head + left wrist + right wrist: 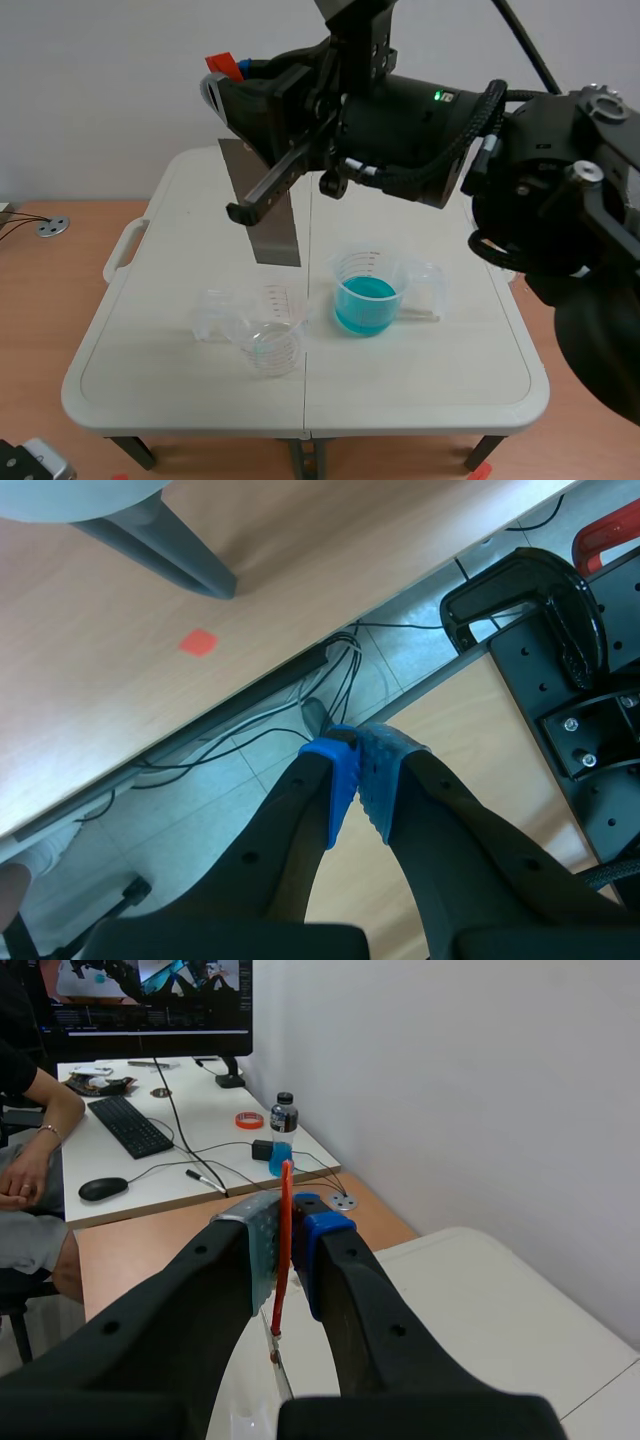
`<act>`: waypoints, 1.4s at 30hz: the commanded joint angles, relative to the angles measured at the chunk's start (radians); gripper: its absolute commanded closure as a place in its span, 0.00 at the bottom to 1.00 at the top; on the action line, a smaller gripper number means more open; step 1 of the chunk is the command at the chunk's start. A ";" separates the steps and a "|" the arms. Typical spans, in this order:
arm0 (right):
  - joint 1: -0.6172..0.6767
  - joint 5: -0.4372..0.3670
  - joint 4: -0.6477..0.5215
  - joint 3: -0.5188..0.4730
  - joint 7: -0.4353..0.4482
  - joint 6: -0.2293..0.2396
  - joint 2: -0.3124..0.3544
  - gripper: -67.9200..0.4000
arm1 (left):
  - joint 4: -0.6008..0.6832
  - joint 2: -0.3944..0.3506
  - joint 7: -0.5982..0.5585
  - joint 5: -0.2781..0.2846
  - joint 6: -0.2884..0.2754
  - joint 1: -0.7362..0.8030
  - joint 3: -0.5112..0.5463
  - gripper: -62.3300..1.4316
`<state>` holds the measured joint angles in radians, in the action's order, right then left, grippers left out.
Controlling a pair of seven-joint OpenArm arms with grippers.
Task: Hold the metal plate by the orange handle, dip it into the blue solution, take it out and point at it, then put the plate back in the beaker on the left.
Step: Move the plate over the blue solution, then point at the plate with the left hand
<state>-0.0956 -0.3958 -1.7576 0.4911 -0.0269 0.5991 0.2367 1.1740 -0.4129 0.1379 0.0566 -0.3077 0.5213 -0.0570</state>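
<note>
The right arm comes in from the right and is raised across the top of the scene. The right gripper (228, 72) is up left of centre, above the white counter (420, 385). It is clenched on the orange handle (217, 64). In the right wrist view, the thin handle (284, 1260) stands on edge, pressed between the two dotted pads. The metal plate (264, 205) hangs upright from the handle in the air and touches nothing else. Its lower edge is above the counter, left of the beaker of blue solution (365, 298) and farther than the clear beaker (271, 347).

Both beakers stand upright near the middle of the counter. The blue one is to the right. The clear one is to the left and a little nearer, with its handle pointing left.

The left gripper (358, 755) is down off the counter, over the floor beside a counter leg (160, 550). It is clenched on nothing, and its blue pads meet at the tips.

Well beyond the right gripper are a monitor (150, 995), a keyboard (125, 1125) and a mouse (102, 1189). A person's arm (45, 1110) rests beside them.
</note>
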 commanded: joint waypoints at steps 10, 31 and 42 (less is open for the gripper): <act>0.018 -0.021 -0.121 -0.109 -0.035 0.000 0.024 0.98 | 0.011 -0.004 -0.006 0.006 -0.001 0.011 0.001 0.96; 0.018 -0.090 -0.113 -0.260 -0.011 0.005 0.159 0.98 | 0.011 -0.060 -0.006 0.006 -0.001 0.011 0.209 0.96; 0.014 -0.086 -0.052 -0.292 -0.003 0.031 0.160 0.98 | 0.012 -0.106 -0.060 0.023 -0.001 0.008 0.420 0.96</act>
<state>-0.0662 -0.4717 -1.8038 0.2161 -0.0505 0.6334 0.3931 1.1740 -0.5030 0.1024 0.0650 -0.3107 0.5236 0.3496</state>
